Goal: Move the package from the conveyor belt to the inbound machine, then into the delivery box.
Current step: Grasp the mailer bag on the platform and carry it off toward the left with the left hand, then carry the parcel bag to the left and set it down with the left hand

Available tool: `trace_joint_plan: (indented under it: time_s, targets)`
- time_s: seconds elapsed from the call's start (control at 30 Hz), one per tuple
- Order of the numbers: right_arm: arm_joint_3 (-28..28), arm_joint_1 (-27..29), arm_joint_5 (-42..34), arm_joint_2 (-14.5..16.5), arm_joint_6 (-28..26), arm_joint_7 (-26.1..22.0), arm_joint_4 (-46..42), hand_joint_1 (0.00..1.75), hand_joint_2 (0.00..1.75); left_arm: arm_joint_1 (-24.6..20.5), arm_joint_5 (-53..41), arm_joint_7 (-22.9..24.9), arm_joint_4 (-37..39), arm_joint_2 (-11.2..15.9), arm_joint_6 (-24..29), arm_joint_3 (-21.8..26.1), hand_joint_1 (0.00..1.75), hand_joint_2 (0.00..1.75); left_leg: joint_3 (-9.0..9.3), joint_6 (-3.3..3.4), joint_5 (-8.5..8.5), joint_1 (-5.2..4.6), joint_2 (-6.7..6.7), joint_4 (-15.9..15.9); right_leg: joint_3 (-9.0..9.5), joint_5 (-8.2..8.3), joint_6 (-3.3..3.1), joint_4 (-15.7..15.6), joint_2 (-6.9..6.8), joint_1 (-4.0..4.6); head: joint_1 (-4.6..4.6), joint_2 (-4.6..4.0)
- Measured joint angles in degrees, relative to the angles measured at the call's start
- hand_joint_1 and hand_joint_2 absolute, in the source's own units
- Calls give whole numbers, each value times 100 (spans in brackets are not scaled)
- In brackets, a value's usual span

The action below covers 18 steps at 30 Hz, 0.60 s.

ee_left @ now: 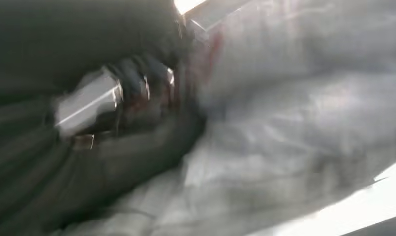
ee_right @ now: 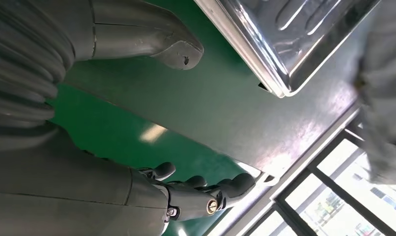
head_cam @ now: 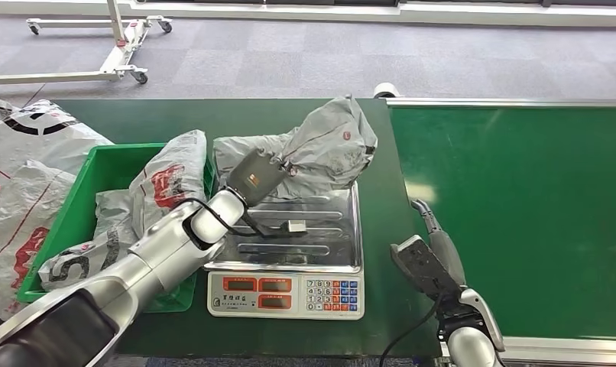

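A crumpled grey plastic package (head_cam: 328, 145) stands bunched up over the far edge of the scale's steel tray (head_cam: 320, 229). My left hand (head_cam: 257, 174) grips its near left side. The left wrist view is blurred, with the grey package (ee_left: 294, 123) pressed against the dark fingers (ee_left: 137, 88). My right hand (head_cam: 431, 256) hovers low between the scale and the green conveyor belt (head_cam: 519, 214), fingers apart and holding nothing. In the right wrist view its thumb (ee_right: 152, 37) and fingers (ee_right: 206, 189) are spread over the dark table, beside the tray (ee_right: 294, 34).
The scale's display and keypad (head_cam: 286, 292) face me at the table's front. A green bin (head_cam: 83, 191) on the left holds several grey and white bags. More bags lie left of the bin. A wheeled white frame (head_cam: 121, 53) stands on the carpet beyond.
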Motion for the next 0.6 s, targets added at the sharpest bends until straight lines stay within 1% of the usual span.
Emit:
trace_joint_plan:
  time_s: [0.2, 0.37, 0.5, 0.6]
  targets:
    - [-122, 124, 25, 11, -9, -25, -7, 0, 175, -560, 0, 25, -812, 642, -237, 309, 175, 175, -10, -1, 0, 1, 16, 0, -18, 2, -4, 7, 14, 0, 0, 0]
    - [-202, 243, 42, 14, -46, -73, -38, 0, 175, -1033, 0, -245, -1425, 1178, -402, 701, 175, 175, -14, -1, 1, 1, 25, 0, -26, 4, -6, 9, 22, 1, 0, 0]
    - [-230, 315, 60, 22, -85, -98, -72, 0, 175, -1348, 0, -402, -1879, 1492, -748, 1018, 175, 175, -15, -1, 1, 1, 27, 0, -27, 3, -6, 9, 23, 0, 0, 0]
    - [-268, 368, 90, 40, -118, -96, -135, 0, 175, -1525, 0, -498, -2037, 1665, -1043, 1099, 175, 175, -15, -2, 1, 0, 26, -1, -26, 3, -6, 9, 23, 0, 0, 0]
